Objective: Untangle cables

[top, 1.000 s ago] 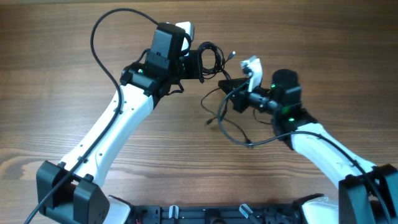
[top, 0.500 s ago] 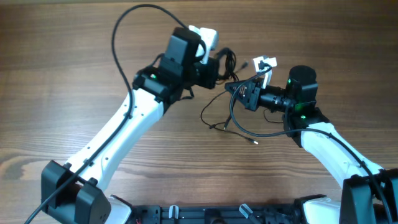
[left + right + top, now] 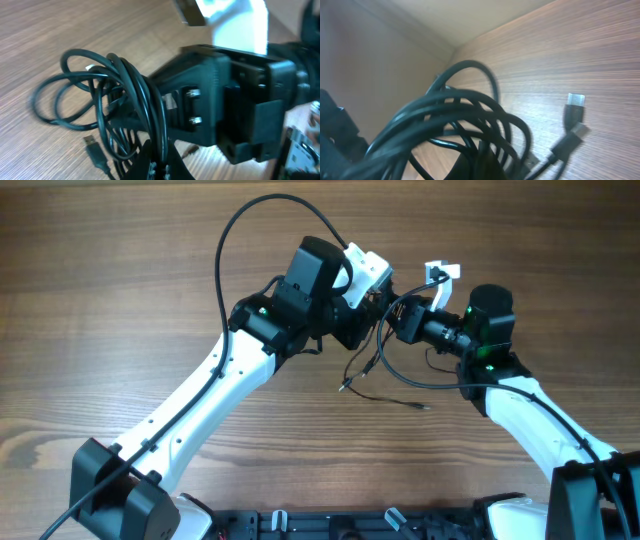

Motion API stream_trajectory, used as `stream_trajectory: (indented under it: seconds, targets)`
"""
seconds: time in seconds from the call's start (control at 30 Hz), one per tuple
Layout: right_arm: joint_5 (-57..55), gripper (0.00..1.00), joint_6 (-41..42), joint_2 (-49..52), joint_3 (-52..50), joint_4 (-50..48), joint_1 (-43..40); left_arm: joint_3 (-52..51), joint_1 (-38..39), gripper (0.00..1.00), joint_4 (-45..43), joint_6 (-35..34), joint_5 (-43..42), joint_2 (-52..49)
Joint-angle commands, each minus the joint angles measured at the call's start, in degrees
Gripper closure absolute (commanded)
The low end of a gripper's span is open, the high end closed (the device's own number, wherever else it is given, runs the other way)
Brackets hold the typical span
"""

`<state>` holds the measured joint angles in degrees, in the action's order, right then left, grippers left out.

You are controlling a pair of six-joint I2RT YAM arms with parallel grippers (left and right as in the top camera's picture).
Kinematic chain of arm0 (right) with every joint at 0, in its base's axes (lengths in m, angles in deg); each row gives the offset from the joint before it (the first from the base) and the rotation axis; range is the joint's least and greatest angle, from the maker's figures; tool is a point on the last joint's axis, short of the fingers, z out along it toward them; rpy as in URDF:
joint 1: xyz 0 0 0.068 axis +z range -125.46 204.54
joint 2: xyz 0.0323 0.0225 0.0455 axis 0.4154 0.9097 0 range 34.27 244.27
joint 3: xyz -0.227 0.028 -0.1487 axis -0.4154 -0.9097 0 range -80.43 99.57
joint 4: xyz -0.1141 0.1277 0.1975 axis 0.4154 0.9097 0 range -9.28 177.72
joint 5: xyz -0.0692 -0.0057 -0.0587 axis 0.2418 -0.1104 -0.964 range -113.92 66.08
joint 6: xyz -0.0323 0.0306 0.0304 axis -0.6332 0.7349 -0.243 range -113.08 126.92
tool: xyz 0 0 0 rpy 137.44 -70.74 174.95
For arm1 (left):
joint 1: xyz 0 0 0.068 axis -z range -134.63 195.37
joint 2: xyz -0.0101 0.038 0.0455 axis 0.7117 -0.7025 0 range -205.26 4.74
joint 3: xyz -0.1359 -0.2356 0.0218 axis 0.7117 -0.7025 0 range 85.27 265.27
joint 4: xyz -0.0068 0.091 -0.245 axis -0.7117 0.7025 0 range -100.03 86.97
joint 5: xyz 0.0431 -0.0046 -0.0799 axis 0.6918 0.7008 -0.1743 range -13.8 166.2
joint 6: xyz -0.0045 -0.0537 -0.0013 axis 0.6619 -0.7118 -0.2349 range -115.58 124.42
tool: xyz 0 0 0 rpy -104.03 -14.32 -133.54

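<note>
The cables (image 3: 381, 367) are thin black cords held up between my two grippers, with loose loops and small plug ends trailing onto the wooden table below. My left gripper (image 3: 368, 322) is shut on several cable strands; in the left wrist view its fingertips (image 3: 161, 165) pinch the looped cables (image 3: 117, 95), and a USB plug (image 3: 94, 149) lies beside them. My right gripper (image 3: 395, 321) sits close to the left one and faces it. In the right wrist view its fingers (image 3: 485, 162) are shut on the cable bundle (image 3: 465, 117), with two plug ends (image 3: 574, 111) at the right.
The wooden table (image 3: 120, 300) surrounds both arms. A thick black wire (image 3: 262, 215) arcs over the left arm. The right gripper's black body (image 3: 235, 95) fills much of the left wrist view. The robot base rail (image 3: 340, 525) runs along the front edge.
Both arms have moved right, the left one also towards the near side and the right one slightly towards the far side. The two grippers have closed in on each other, and the trailing cable loops have shifted right with them.
</note>
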<state>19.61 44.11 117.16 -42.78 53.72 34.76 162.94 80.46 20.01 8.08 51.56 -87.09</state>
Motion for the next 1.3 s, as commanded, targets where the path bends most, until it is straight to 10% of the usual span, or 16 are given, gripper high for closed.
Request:
stream_trajectory:
  seconds: [0.0, 0.13, 0.3, 0.4, 0.83, 1.27]
  targets:
    - [3.76, 0.95, 0.92, -0.94, 0.13, -1.75, 2.67, -0.09, 0.66, 0.96, 0.17, 3.21, -8.59, 0.33]
    - [2.49, 0.89, 0.31, -0.94, 0.13, -4.04, 4.09, -0.09, 0.66, 0.96, 0.46, 3.21, -9.64, 0.09]
    - [8.50, 0.45, 0.48, -0.94, 0.13, -3.63, -2.08, -0.09, -2.34, 0.96, 1.77, 3.23, -9.62, 0.46]
    - [17.77, 0.00, 0.50, -0.98, 0.13, -3.65, -6.93, -0.09, -5.88, 0.96, 1.92, 3.28, -9.73, 0.55]
    - [33.00, 0.06, -21.62, -0.94, 0.13, -3.82, -18.51, -0.09, -19.39, 0.96, 5.86, 15.89, -49.29, 0.52]
    - [31.15, 0.34, -11.06, -0.94, 0.13, -10.01, -16.55, -0.09, -19.08, 0.96, 11.21, 15.56, -42.60, 0.52]
